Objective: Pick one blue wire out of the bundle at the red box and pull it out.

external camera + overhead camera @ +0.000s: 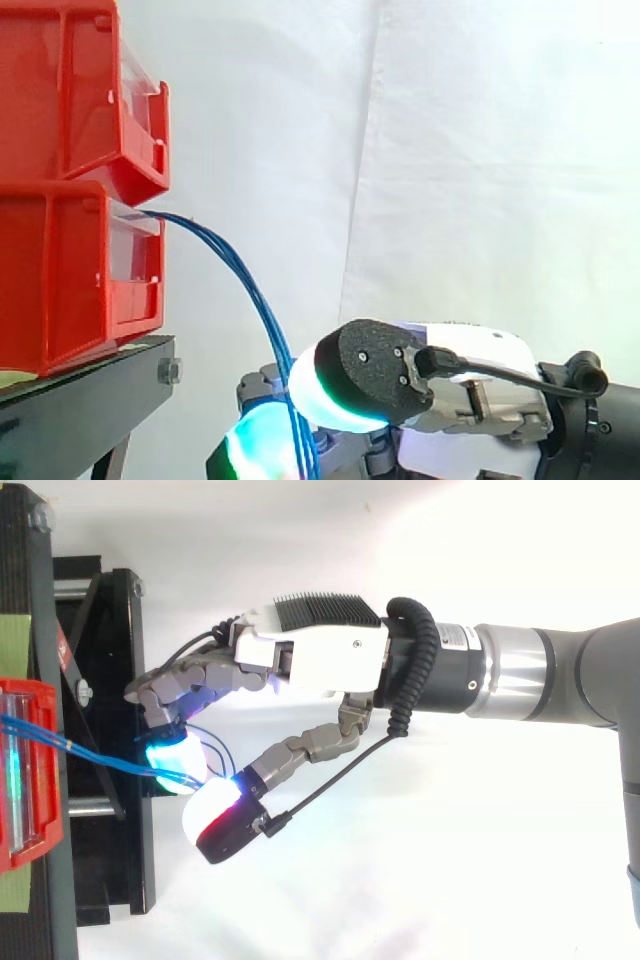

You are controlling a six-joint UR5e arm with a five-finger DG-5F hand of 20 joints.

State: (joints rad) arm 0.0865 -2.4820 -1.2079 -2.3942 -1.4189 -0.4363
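Evidently the hand (320, 655) pinches blue wires (250, 290) running from the lower red bin (60, 270).

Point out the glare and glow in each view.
Side view: the curtain is unevenly bright, and the fingertips of the hand glow green and white beside the blue wires. Top view: the white ground is washed out, and a green streak reflects in the red box.
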